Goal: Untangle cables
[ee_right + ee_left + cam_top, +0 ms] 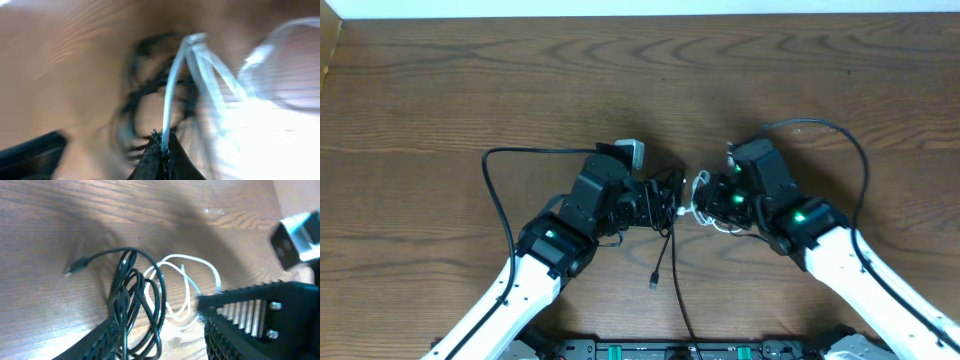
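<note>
Right fingers: closed tight on the white cable, which rises straight from the tips.
Left fingers: apart, about half wide, not pressing on anything.
Between the left fingers: the loops of the black cables pass through this gap.
Just beyond the left fingertips: the white loops lie beside the black loops and cross them, tangled together.
Farther, left of the loops: one black plug end sticks out in the air on its cable.
Seen from overhead: the tangle sits between both pairs of fingers, whose tips are near each other.
</note>
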### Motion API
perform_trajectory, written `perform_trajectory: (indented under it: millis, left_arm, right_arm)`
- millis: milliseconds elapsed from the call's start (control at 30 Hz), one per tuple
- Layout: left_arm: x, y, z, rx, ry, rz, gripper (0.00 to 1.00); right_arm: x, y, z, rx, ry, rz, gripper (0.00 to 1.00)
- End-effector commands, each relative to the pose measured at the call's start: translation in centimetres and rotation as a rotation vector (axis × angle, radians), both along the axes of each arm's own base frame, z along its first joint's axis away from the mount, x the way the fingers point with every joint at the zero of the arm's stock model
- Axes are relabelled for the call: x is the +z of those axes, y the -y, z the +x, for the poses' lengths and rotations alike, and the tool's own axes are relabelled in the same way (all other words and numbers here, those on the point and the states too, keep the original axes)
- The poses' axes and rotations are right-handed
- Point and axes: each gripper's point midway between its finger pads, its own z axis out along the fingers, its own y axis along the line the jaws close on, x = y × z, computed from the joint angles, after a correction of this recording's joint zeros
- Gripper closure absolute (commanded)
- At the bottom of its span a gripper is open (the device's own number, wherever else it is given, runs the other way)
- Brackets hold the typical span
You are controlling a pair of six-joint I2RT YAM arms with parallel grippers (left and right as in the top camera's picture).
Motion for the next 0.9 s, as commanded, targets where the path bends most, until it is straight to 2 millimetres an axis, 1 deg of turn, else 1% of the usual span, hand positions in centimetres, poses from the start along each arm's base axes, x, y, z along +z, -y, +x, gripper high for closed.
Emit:
perform_trajectory:
  millis: [0, 67, 200, 333, 433, 533, 600, 667, 700, 733, 800, 833, 867]
  left_arm:
    - [-0.1, 0.2, -0.1, -0.013, -0.002, 0.001, 0.43]
    - [-0.1, 0.2, -0.1, -0.012, -0.002, 0.001, 0.42]
    - [-0.1, 0.2, -0.1, -0.013, -0.003, 0.001, 0.42]
    - [-0.1, 0.2, -0.1, -0.013, -0.003, 0.002, 0.41]
    - [-0.2, 0.0, 0.1, -0.003, 0.000, 0.010, 0.38]
    - [-0.7, -0.5, 0.4, 0.024, 0.001, 0.037, 0.38]
    - [-1.0, -0.6, 0.4, 0.030, -0.006, 0.048, 0.38]
    - [-1.4, -0.6, 0.4, 0.029, -0.019, 0.057, 0.38]
    - [-1.7, -0.7, 0.3, 0.029, -0.028, 0.063, 0.38]
    - [-1.9, -0.7, 0.3, 0.030, -0.032, 0.067, 0.38]
    - [-2.9, -1.4, 0.5, 0.059, -0.049, 0.112, 0.38]
    - [-4.0, -2.7, 0.8, 0.107, -0.062, 0.180, 0.38]
    - [-4.6, -3.3, 0.8, 0.128, -0.070, 0.214, 0.38]
  right_arm:
    - [-1.2, 3.6, 1.2, -0.109, 0.052, -0.188, 0.99]
    - [-1.5, 3.6, 1.2, -0.053, 0.072, -0.226, 0.99]
    - [-1.9, 6.6, 1.9, -0.137, 0.090, -0.348, 0.99]
    - [-2.1, 8.2, 2.4, -0.182, 0.082, -0.370, 0.99]
    - [-2.3, 9.8, 2.6, -0.175, 0.091, -0.441, 0.98]
    - [-2.5, 9.9, 2.6, -0.115, 0.106, -0.479, 0.93]
    - [-2.7, 10.1, 2.4, -0.078, 0.104, -0.510, 0.86]
    - [-3.1, 10.8, 1.9, -0.076, 0.082, -0.547, 0.70]
    - [-3.3, 11.2, 1.5, -0.077, 0.066, -0.565, 0.65]
    - [-3.4, 11.4, 1.3, -0.078, 0.058, -0.578, 0.63]
    - [-3.7, 11.8, 0.8, -0.079, 0.036, -0.597, 0.51]
    - [-3.8, 12.0, 0.6, -0.082, 0.023, -0.600, 0.42]
    - [-3.8, 12.0, 0.5, -0.080, 0.018, -0.601, 0.36]
